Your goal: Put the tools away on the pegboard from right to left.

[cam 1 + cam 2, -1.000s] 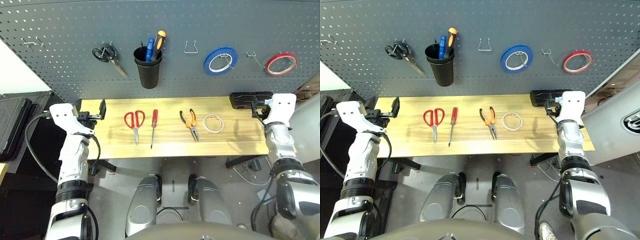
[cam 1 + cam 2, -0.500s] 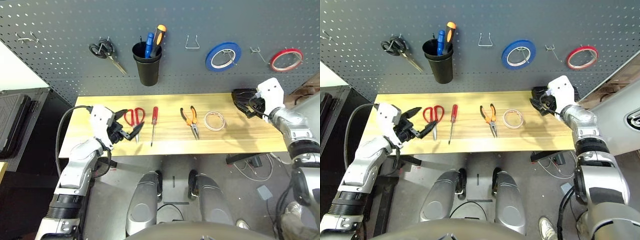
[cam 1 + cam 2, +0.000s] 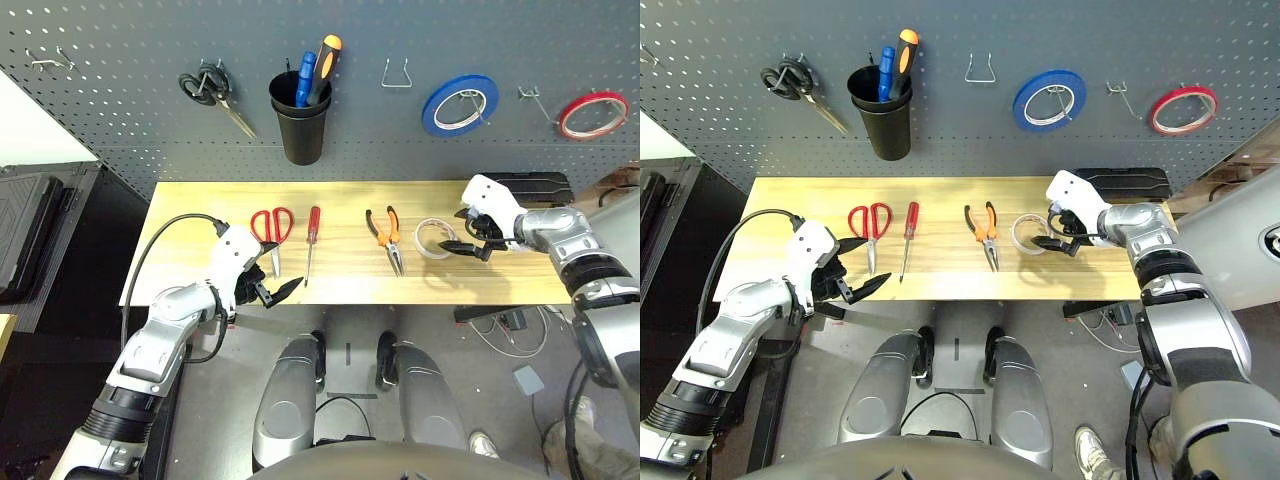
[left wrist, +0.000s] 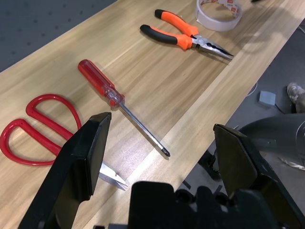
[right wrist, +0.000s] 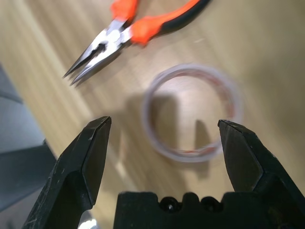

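Head views show four tools in a row on the wooden table [image 3: 180, 245]: from the robot's left, red scissors [image 3: 270, 230], a red screwdriver [image 3: 310, 243], orange-and-black pliers [image 3: 383, 235] and a white tape roll [image 3: 434, 237]. All four lie flat and apart from one another.

Behind the table stands the pegboard [image 3: 130, 100]. On it hang black scissors [image 3: 212, 92], a black cup [image 3: 300, 122] with two screwdrivers standing in it, a bare wire hook [image 3: 396, 74], a blue tape roll [image 3: 459, 104], another bare hook [image 3: 533, 100] and a red tape roll [image 3: 593, 113].

The right gripper [image 3: 464, 238] hangs just above the white roll's right side, its fingers spread wide and grasping nothing. In the right wrist view the roll [image 5: 190, 112] lies between the two spread fingers [image 5: 81, 167], with the pliers' nose [image 5: 100, 50] just beyond it.

The left gripper [image 3: 272, 288] is at the table's near edge, close to the tips of the red scissors, released and empty. In the left wrist view the scissors [image 4: 40, 126], the screwdriver [image 4: 119, 102], the pliers [image 4: 186, 38] and the roll [image 4: 219, 14] lie ahead of its spread fingers [image 4: 86, 162].
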